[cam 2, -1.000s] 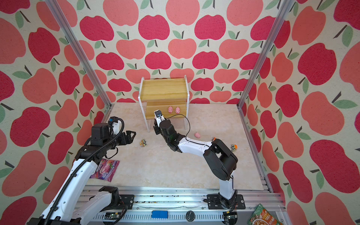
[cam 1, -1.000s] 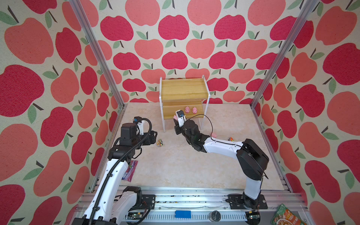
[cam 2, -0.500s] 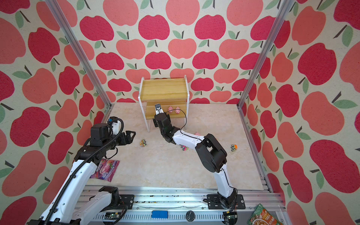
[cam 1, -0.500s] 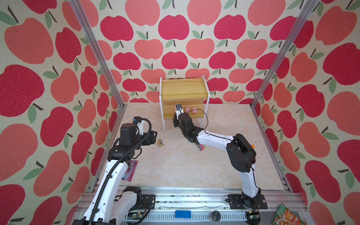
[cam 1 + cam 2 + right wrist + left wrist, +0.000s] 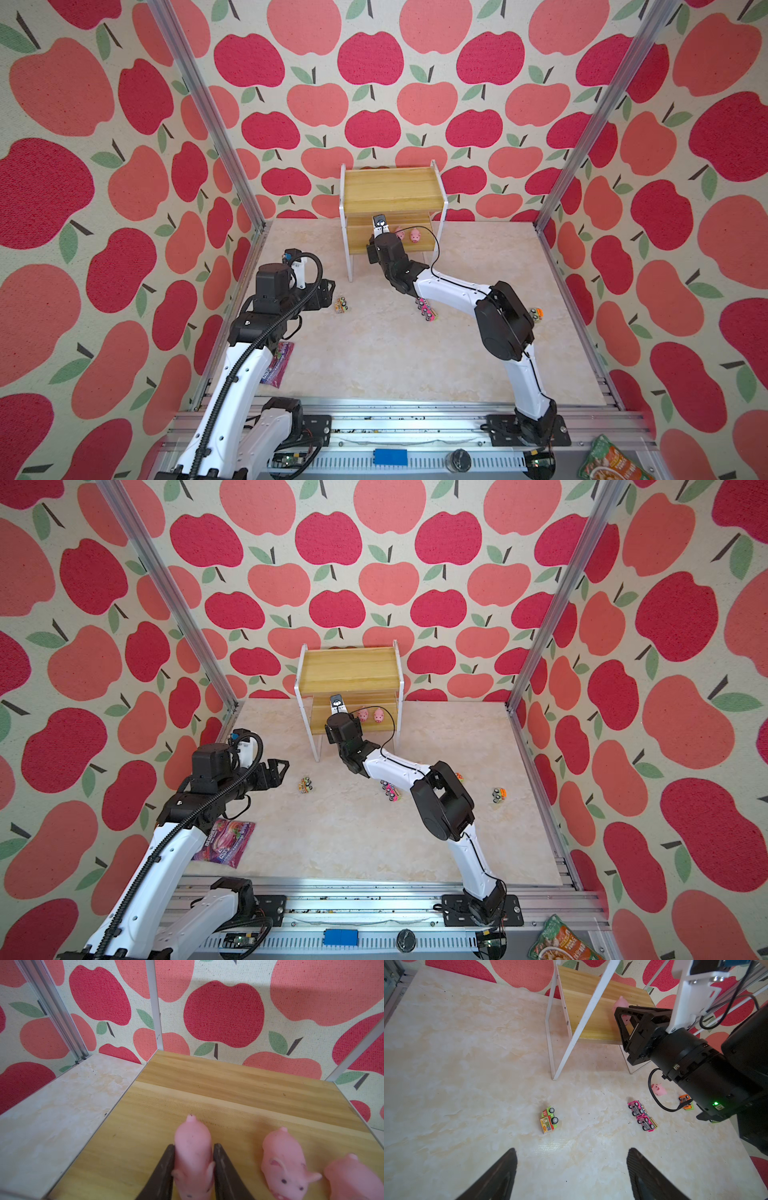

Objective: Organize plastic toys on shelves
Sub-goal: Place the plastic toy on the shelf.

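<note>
The shelves (image 5: pixel 392 195) (image 5: pixel 349 671) stand at the back wall. My right gripper (image 5: pixel 193 1151) reaches in over the lower board (image 5: pixel 228 1093), shut on a pink pig (image 5: pixel 192 1142). Two more pigs (image 5: pixel 286 1159) (image 5: pixel 353 1176) stand beside it, seen in both top views (image 5: pixel 400 233) (image 5: pixel 378 715). A fourth pig (image 5: pixel 658 1089) lies on the floor. My left gripper (image 5: pixel 572 1159) (image 5: pixel 328 286) hangs open, empty, short of a yellow-green truck (image 5: pixel 549 1119) (image 5: pixel 342 305). Two pink trucks (image 5: pixel 642 1115) (image 5: pixel 427 309) lie under the right arm. An orange-green truck (image 5: pixel 685 1102) (image 5: pixel 498 794) sits further right.
A purple snack packet (image 5: pixel 277 365) (image 5: pixel 226 841) lies on the floor under my left arm. A green food pouch (image 5: pixel 611 461) sits outside the front rail. Aluminium posts (image 5: pixel 208 116) mark the back corners, and the rack's white legs (image 5: pixel 550 1043) stand near the trucks.
My right arm has stretched forward, carrying the pig from in front of the rack to over the lower board. The left arm has not moved.
</note>
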Controlling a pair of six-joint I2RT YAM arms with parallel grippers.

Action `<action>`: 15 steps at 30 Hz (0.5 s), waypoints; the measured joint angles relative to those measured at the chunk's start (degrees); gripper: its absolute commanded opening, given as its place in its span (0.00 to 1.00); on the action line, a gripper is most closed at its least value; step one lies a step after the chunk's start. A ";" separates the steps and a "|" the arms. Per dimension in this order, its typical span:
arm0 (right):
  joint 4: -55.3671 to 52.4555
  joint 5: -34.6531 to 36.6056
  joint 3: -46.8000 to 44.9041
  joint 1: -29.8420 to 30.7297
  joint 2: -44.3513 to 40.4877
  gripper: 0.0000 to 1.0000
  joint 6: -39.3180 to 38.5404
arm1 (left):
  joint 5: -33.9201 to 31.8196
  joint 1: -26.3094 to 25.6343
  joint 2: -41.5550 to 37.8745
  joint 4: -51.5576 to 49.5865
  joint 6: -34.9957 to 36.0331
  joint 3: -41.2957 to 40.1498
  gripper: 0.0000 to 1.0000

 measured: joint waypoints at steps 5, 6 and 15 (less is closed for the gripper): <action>-1.38 0.20 1.64 -0.09 1.22 0.33 0.15 | 0.02 0.00 0.00 0.02 -0.02 0.00 0.85; -1.55 0.22 1.66 -0.09 1.20 0.33 0.17 | 0.02 0.00 0.00 0.00 -0.02 0.00 0.85; -2.45 0.37 1.92 -0.09 1.22 0.44 0.68 | 0.02 0.00 0.00 0.02 -0.02 0.00 0.85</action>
